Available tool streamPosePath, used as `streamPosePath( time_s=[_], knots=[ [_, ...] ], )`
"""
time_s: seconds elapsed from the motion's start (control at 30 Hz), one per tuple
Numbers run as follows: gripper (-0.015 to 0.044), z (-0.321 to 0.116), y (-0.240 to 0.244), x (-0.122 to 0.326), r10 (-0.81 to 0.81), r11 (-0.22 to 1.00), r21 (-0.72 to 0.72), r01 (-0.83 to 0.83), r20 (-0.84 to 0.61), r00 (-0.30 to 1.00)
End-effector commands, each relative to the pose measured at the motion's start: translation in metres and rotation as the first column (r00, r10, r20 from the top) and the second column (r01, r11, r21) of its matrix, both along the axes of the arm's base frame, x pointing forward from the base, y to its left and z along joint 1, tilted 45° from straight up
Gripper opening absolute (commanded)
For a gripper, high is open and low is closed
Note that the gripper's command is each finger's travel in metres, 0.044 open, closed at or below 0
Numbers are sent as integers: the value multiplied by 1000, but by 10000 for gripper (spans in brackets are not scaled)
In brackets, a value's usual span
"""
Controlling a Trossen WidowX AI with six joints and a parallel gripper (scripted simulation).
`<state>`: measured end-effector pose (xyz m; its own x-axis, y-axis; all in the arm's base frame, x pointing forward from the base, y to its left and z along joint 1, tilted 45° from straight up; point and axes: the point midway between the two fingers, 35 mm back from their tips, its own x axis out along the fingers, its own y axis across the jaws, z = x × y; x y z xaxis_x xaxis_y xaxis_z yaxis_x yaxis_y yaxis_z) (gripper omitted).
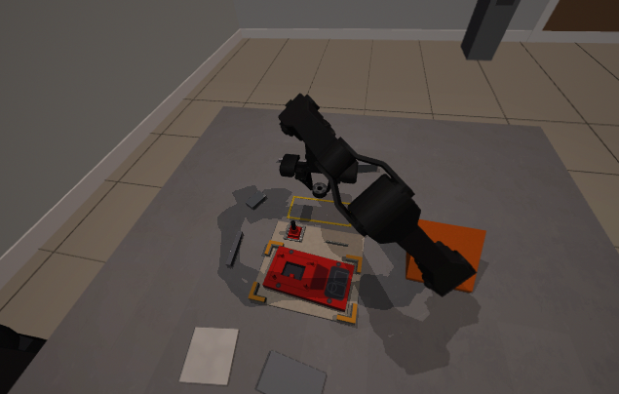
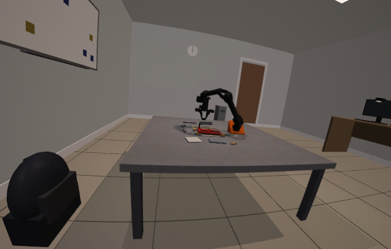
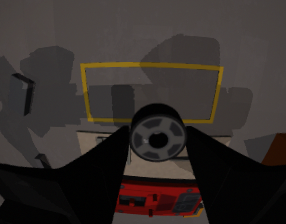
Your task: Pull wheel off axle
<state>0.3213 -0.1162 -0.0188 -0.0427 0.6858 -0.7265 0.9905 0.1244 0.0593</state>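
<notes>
My gripper (image 1: 320, 188) (image 2: 203, 118) (image 3: 156, 131) is shut on the dark grey wheel (image 1: 320, 194) (image 3: 158, 120), with one finger on each side of it. The wheel's spoked face shows in the wrist view. The wheel is held in the air, clear of the axle. The upright black axle (image 1: 292, 223) stands bare on a small red base at the back left of the beige board. The marked area, a yellow outline (image 1: 321, 221) (image 3: 151, 65), lies on the table behind the board. In the wrist view the wheel overlaps its near line.
A red housing (image 1: 296, 255) (image 2: 204, 131) (image 3: 144, 191) lies between orange corner brackets on the beige board. A dark bar (image 1: 235, 249) and a small dark block (image 1: 255, 201) lie to the left. A white plate (image 1: 210, 355) and a grey plate (image 1: 291, 374) lie in front. An orange block (image 1: 463, 245) is under the arm's base.
</notes>
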Motion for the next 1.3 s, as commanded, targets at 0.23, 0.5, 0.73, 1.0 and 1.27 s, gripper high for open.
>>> streamPosePath(
  time_s=[0.23,0.5,0.73,1.0,1.27],
  knots=[
    [0,-36,33,0,-5,1000,6,5,-2,1000],
    [0,-63,61,-4,-5,1000,9,5,-2,1000],
    [0,-63,62,-4,-5,1000,9,5,-2,1000],
    [210,-60,59,-3,2,1000,3,-2,2,1000],
    [300,-38,36,0,-2,1000,4,2,0,1000]
  ],
)
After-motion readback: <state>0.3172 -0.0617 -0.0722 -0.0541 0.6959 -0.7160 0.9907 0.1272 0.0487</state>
